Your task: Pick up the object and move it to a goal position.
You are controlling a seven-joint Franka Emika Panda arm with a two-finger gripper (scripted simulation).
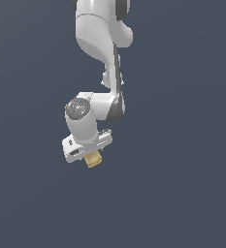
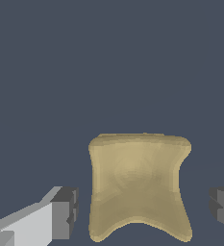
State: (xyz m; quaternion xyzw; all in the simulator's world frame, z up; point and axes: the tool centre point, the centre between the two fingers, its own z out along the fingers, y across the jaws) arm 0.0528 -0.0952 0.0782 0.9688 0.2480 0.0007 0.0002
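Observation:
The object [image 2: 138,185] is a small tan block with a curved concave face. In the wrist view it sits between my two dark finger pads [image 2: 65,211], with a narrow gap showing on each side. My gripper [image 2: 143,211] is open around it and not touching it. In the exterior view the object [image 1: 92,160] shows just under the white gripper [image 1: 89,154], whose fingers are mostly hidden by the hand. I cannot tell whether the object rests on the surface.
A plain dark blue-grey surface [image 1: 182,193] fills both views. The white arm [image 1: 100,38] comes down from the top of the exterior view. No goal marker or other object shows.

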